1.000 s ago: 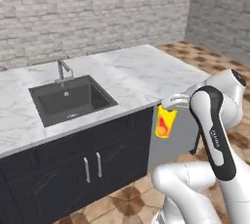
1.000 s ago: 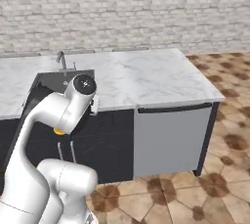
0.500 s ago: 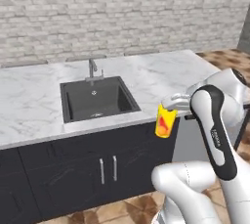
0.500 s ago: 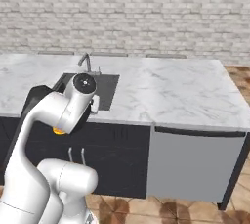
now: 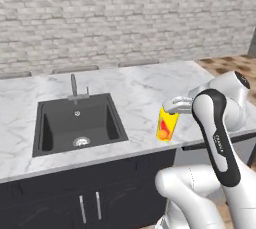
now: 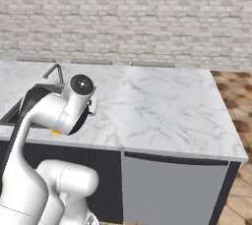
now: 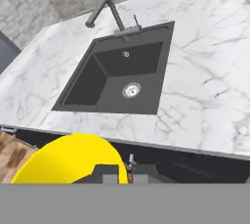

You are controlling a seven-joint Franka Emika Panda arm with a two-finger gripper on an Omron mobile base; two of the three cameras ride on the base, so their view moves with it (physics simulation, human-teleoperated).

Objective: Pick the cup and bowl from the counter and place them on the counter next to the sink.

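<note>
Cup is held clamped in the gripper above the worktop edge beside the sink; premature release would drop it floorward.

Grey brick wall behind; dark cabinets below; dishwasher front at right.
</note>
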